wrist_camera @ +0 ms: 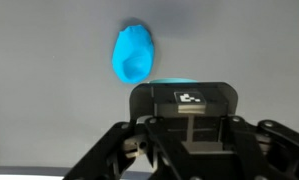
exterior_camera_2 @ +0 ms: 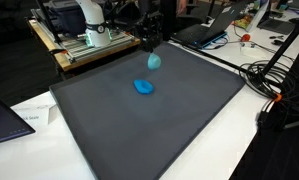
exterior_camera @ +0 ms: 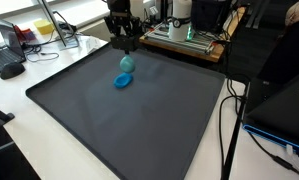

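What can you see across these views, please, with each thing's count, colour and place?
bright blue rounded lump: one, blue, lying on the mat just beside the gripper
pale teal rounded object: one, teal, held between the gripper's fingers over the mat
dark grey flat mat: one, grey, covering most of the table
white table: one, white, under the mat
black cables: several, black, off the mat's edge
black robot gripper: one, black, shut on the teal object
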`<state>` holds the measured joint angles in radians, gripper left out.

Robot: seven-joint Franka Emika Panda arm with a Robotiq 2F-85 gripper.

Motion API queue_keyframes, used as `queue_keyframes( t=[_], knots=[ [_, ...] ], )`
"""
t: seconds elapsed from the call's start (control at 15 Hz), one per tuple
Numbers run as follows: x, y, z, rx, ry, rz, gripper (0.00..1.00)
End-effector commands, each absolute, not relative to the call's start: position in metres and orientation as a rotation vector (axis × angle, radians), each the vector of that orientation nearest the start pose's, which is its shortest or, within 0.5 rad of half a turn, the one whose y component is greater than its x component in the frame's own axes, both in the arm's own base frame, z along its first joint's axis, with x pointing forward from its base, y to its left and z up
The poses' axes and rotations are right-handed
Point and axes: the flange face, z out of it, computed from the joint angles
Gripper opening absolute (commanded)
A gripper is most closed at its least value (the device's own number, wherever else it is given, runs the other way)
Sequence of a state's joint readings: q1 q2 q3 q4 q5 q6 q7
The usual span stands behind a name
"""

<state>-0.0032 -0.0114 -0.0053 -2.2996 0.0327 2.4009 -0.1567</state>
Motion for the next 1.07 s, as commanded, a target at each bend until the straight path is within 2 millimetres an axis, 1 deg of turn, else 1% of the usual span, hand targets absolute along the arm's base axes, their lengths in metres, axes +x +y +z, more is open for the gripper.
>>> queue_keyframes(
  t=[0.0, 0.27, 0.4, 0.6, 0.8, 1.0],
  knots=[
    [0.533, 0.004, 0.368, -3.119, -0.127, -0.301, 0.22],
    [0.538, 0.007, 0.371, -3.119, -0.087, -0.385, 0.22],
    [0.538, 0.005, 0.372, -3.119, -0.077, -0.384, 0.22],
    [0.535, -0.001, 0.377, -3.141, -0.112, -0.332, 0.22],
    [0.535, -0.008, 0.389, -3.17, -0.168, -0.292, 0.22],
    [0.538, -0.009, 0.398, -3.182, -0.25, -0.198, 0.22]
  ],
)
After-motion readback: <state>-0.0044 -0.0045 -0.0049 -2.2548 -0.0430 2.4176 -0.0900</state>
